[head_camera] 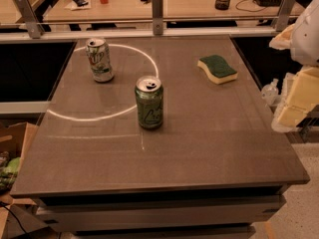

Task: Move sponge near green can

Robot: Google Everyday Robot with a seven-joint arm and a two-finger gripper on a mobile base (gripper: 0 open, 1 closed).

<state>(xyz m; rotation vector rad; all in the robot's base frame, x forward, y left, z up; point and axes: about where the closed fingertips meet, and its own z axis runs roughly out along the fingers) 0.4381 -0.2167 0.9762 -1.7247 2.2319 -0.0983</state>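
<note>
The sponge (217, 68), dark green on top with pale yellow foam below, lies flat on the brown table (209, 148) at the far right. The green can (149, 102) stands upright near the table's middle, to the left of the sponge and nearer to me, well apart from it. My gripper (292, 108) hangs at the right edge of the view, beyond the table's right side, level with the sponge but apart from it. It holds nothing that I can see.
A white-and-silver can with green lettering (99, 59) stands at the far left of the table. A metal rail (157, 18) runs along the far edge. A cardboard box (12, 156) sits on the floor to the left.
</note>
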